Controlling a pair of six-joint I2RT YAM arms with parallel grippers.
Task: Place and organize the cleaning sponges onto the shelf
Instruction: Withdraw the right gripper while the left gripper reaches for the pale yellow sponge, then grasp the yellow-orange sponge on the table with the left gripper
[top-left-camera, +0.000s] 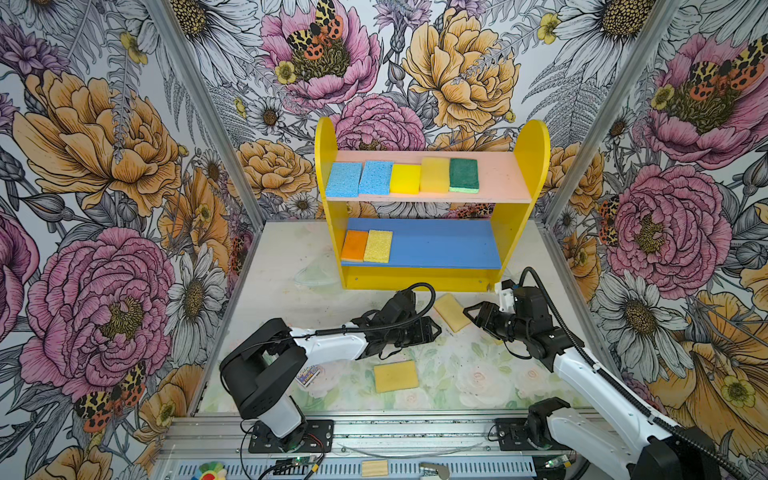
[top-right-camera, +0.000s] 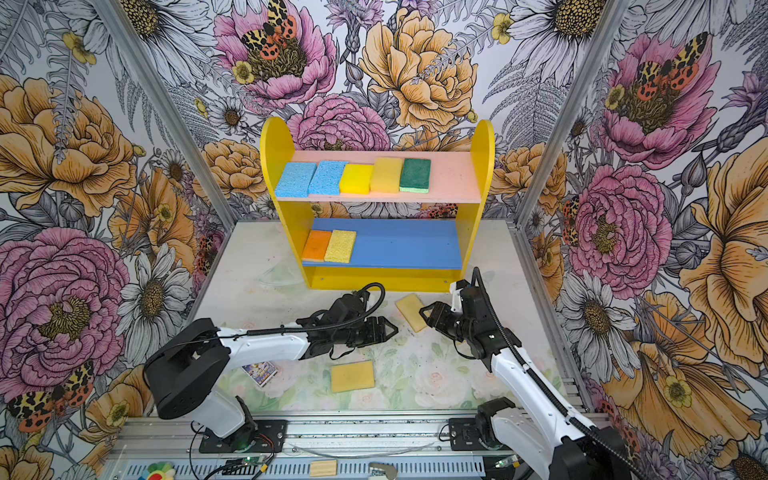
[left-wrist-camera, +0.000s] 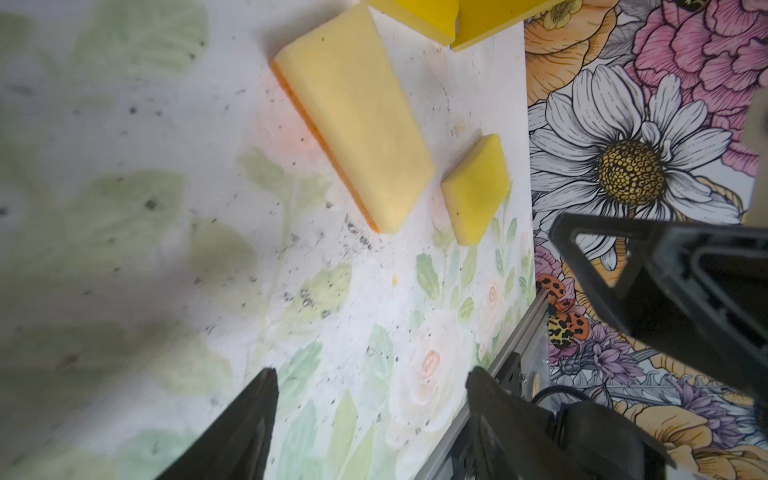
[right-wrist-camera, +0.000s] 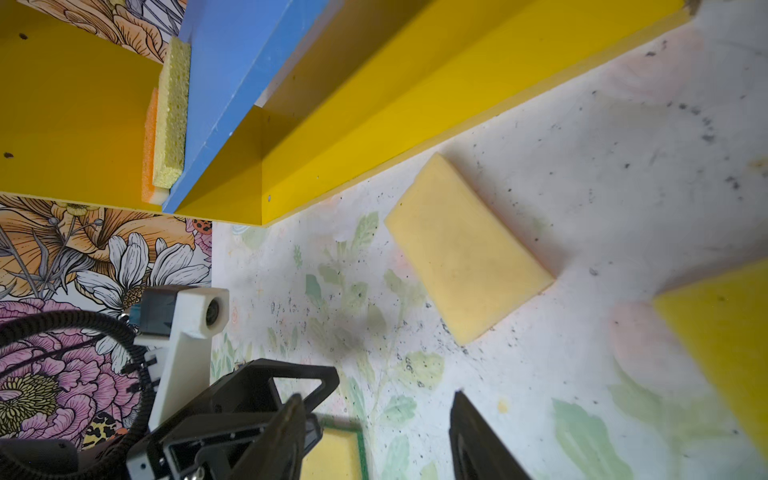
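The shelf (top-left-camera: 536, 166) (top-right-camera: 482, 166) holds five cleaning sponges on its pink board and two on its blue board. On the table a pale yellow sponge (top-left-camera: 452, 311) (left-wrist-camera: 353, 120) (right-wrist-camera: 465, 249) lies in front of the shelf. A smaller bright yellow sponge (left-wrist-camera: 476, 189) lies beside it. A third, yellow sponge (top-left-camera: 395, 376) (top-right-camera: 352, 376) lies nearer the front. My left gripper (top-left-camera: 436, 330) (left-wrist-camera: 372, 374) is open and empty, just left of the pale sponge. My right gripper (top-left-camera: 471, 318) (right-wrist-camera: 376, 395) is open and empty, just right of it.
A purple card packet (top-left-camera: 307, 376) lies under the left arm. A wooden block (top-left-camera: 374, 467) sits on the front rail. A clear plastic piece (top-left-camera: 316, 274) lies left of the shelf's foot. Flowered walls close in both sides.
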